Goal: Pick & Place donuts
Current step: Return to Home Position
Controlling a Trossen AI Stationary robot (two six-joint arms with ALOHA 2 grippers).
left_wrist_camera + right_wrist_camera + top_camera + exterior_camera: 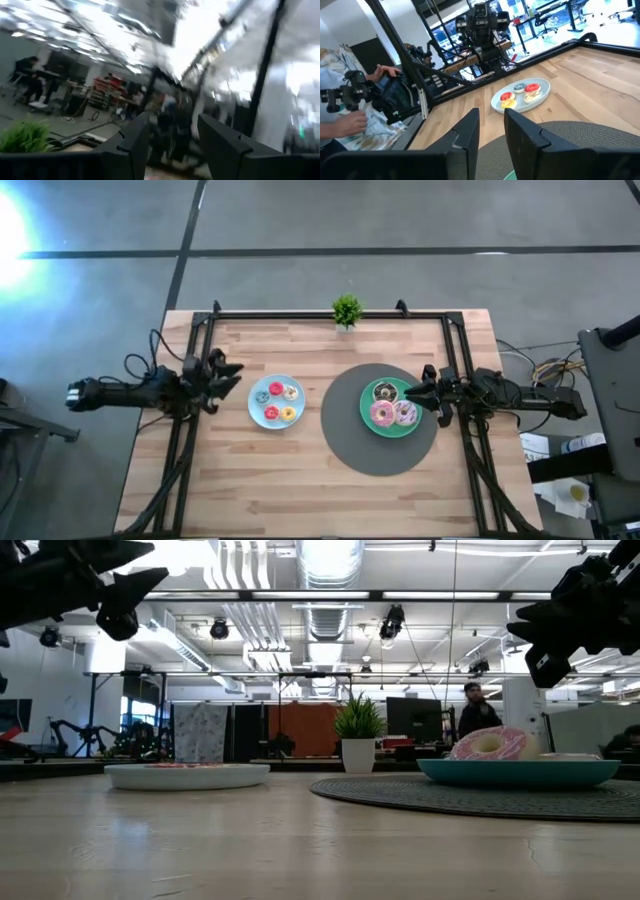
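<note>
My left jaws and right jaws hang parted and empty above the counter (300,490), mini donuts (287,414) on the light-blue plate (253,405), larger donuts (382,414) on the teal plate (393,433); I'd judge them light, stiff rings, best pinched across one side.

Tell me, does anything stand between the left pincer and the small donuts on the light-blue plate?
Nothing visible does. The left pincer hangs raised beside the light-blue plate, and the small donuts lie uncovered on it.

green plant (347,309) at far edge | teal plate (392,433) on grey mat (345,445) | light-blue plate (256,412) near mat
</note>
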